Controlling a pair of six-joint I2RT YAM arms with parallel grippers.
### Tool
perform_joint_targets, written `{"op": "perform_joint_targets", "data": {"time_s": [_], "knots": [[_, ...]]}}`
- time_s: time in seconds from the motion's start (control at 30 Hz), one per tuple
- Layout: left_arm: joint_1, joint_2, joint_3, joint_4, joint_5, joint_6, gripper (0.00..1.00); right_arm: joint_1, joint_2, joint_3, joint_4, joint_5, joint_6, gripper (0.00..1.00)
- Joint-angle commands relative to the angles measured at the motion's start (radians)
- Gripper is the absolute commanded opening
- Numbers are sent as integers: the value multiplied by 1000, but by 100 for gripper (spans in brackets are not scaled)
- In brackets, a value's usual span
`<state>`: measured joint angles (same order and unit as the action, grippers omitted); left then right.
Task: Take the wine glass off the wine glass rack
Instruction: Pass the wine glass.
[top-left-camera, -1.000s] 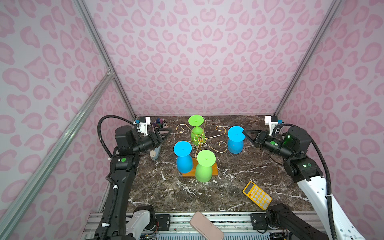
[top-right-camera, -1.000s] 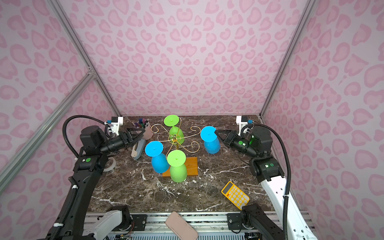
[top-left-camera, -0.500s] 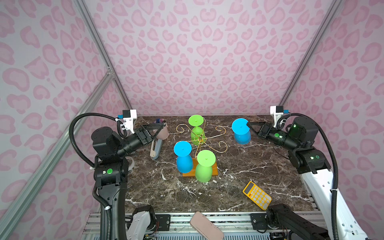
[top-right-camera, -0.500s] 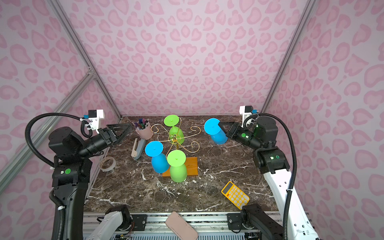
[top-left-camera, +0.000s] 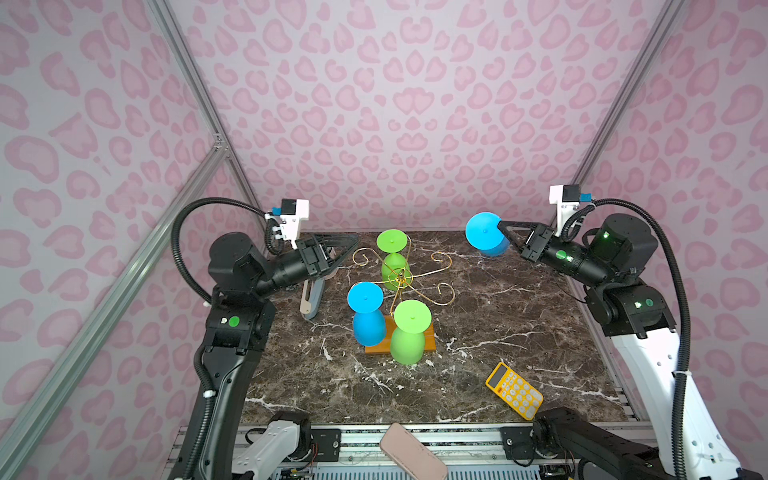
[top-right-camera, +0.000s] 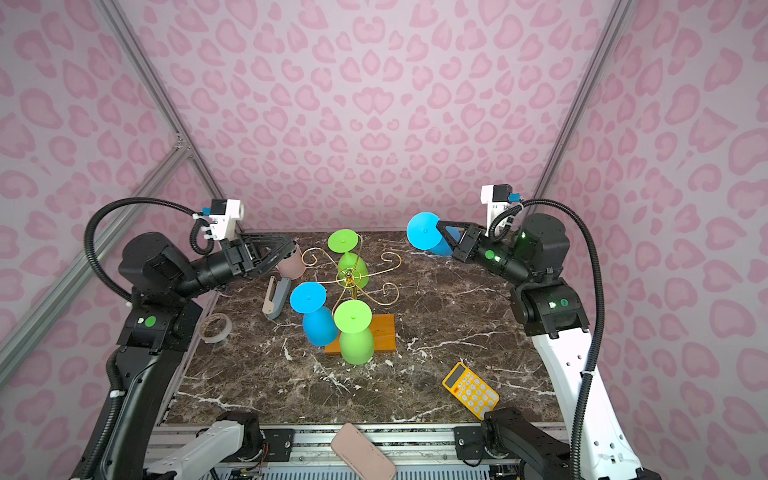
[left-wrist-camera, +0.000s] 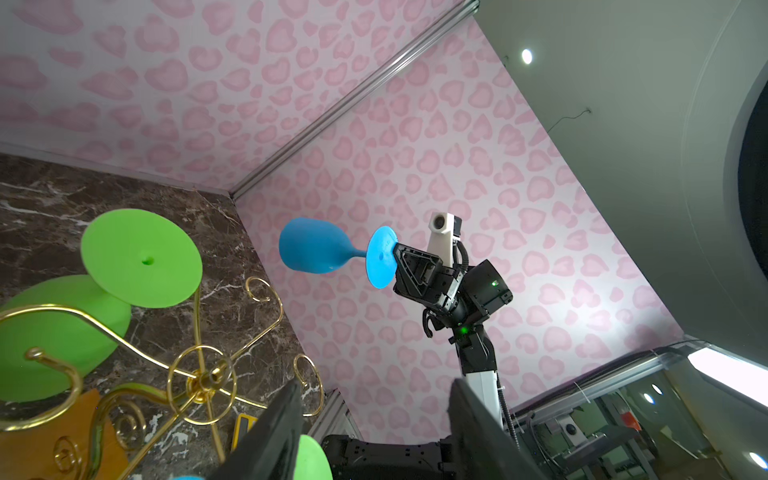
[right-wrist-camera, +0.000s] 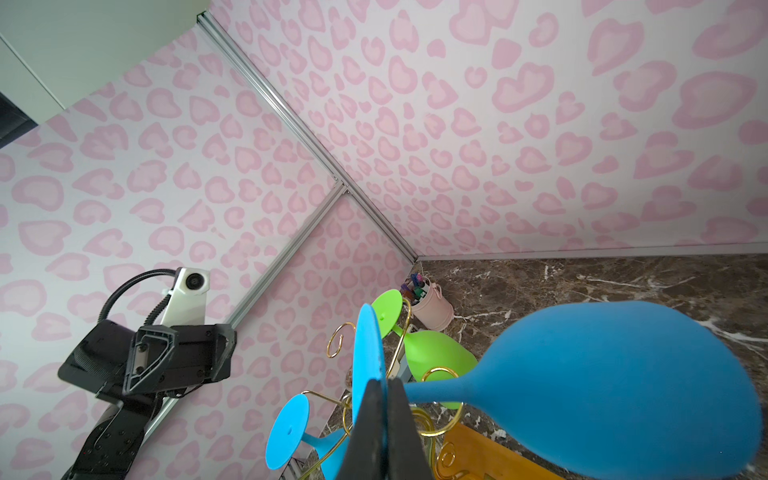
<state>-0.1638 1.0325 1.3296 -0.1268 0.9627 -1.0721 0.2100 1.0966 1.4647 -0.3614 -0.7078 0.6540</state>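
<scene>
Pink walls with a spotted pattern are seen around a dark marble table (top-left-camera: 498, 316). Near its far right corner, a blue wine glass (top-left-camera: 482, 236) is held in the air by the right gripper (top-left-camera: 502, 226). The jaws are closed flat on the rim of the round foot. In the right wrist view the two fingers (right-wrist-camera: 365, 432) are seen pressed together on that disc.

The glass is turned upside down and tilted. The foot is uppermost and is faced toward the top cameras, while the bowl is hung lower. The long axis through the stem is leaned clearly away from vertical. The glass is matte and opaque, of one blue colour, with a short stem and an egg-shaped bowl. It is well apart from the wine glass rack (top-left-camera: 400, 275), which is placed in the middle of the table on its orange wooden base (top-left-camera: 428, 337).

On the gold curled arms three other glasses are hung foot-up: a back green glass (top-left-camera: 391, 241), a second blue glass (top-left-camera: 365, 297) on the left and a front green glass (top-left-camera: 411, 316). The left gripper (top-left-camera: 348, 248) is seen beside the rack on the left, jaws parted, with nothing between them. A yellow calculator (top-left-camera: 514, 397) is laid near the front right edge.
</scene>
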Motion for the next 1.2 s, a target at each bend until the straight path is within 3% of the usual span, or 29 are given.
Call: {"op": "perform_joint_targets", "data": {"time_s": [0.0,0.33,0.67,1.17], "knots": [[-82,45,57,57,-58,10,58,48,26,63,29,-10,-63,0],[-288,252,177,96,-105,46,55,189,77,160,-48,44,-118,0],[-391,391,297,133,-113,58,54,269,104,170,-57,54,-122,0],[-428,400,281,133,-79,84,47,276,102,157,-26,62,-99,0]]}}
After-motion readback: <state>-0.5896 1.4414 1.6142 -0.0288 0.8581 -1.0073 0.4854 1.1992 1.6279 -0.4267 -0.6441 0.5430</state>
